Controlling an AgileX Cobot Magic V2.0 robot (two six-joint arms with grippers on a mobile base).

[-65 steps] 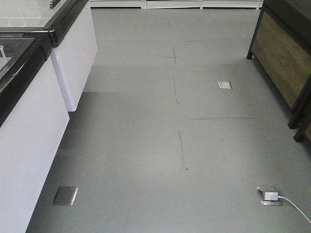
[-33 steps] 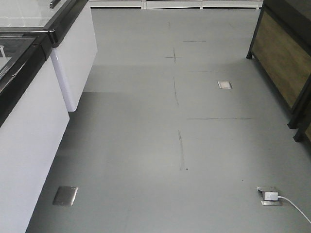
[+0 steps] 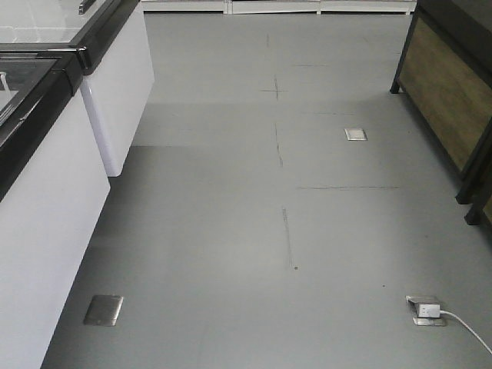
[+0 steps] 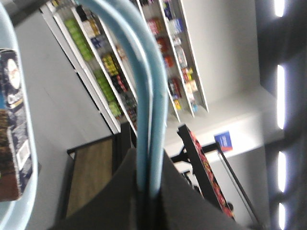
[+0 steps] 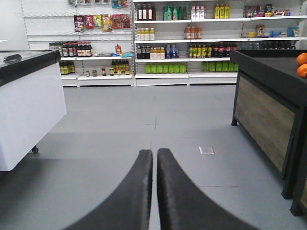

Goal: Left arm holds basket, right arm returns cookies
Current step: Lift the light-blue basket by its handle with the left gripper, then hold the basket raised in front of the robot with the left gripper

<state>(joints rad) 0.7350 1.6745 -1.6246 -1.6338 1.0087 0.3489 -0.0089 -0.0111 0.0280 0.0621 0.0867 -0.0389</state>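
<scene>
Blue basket handle (image 4: 144, 72) sits clamped in left gripper (image 4: 147, 160), cookies (image 4: 9, 134) left of it; right gripper (image 5: 155, 153) is closed and empty; floor (image 3: 231, 231) is unchanged, so retrieval is pending.

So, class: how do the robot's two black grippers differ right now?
The left black gripper clamps the light blue plastic basket handle; the right black gripper holds nothing. The left is tilted, with ceiling lights in its view; the right points level along the grey floor. Both are shut.
</scene>
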